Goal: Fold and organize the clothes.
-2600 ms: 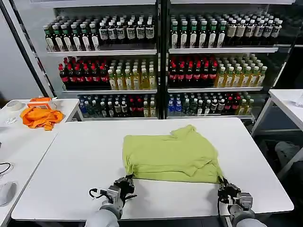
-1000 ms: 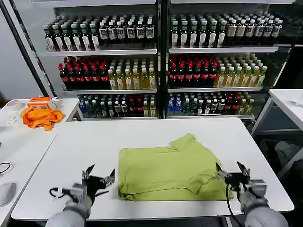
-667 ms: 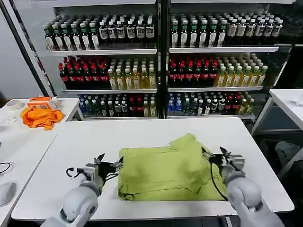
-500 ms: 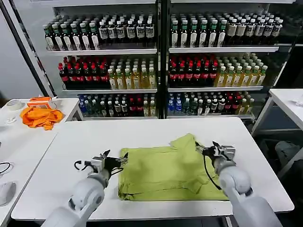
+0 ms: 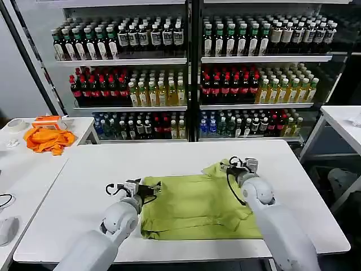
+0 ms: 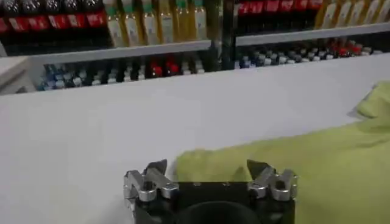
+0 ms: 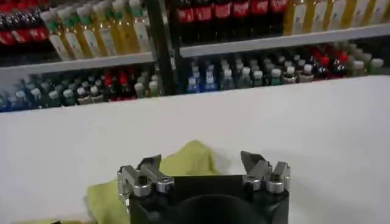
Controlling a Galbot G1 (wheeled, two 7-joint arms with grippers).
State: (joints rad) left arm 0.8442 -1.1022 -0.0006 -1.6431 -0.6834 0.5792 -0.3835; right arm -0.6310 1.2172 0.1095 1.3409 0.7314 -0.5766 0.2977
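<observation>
The light olive-green T-shirt [image 5: 197, 206] lies folded flat on the white table [image 5: 96, 169], with a rumpled sleeve sticking up at its far right corner. My left gripper [image 5: 148, 188] hovers open at the shirt's far left corner. In the left wrist view the left gripper [image 6: 208, 167] has its jaws wide apart with the cloth edge [image 6: 317, 164] just beyond them. My right gripper [image 5: 234, 165] is open at the raised sleeve. The right wrist view shows the right gripper [image 7: 200, 160] with the green sleeve tip [image 7: 106, 195] beside its fingers, nothing pinched.
A bright orange cloth [image 5: 48, 139] lies on the side table at the left. Shelves of bottles [image 5: 192, 84] stand behind the table. Another white table [image 5: 344, 121] is at the right. Bare tabletop surrounds the shirt.
Both grippers let go of the shirt's near hem, opened, and travelled away from me along the shirt's sides to its far corners. The shirt lies closer to the table's near edge than before.
</observation>
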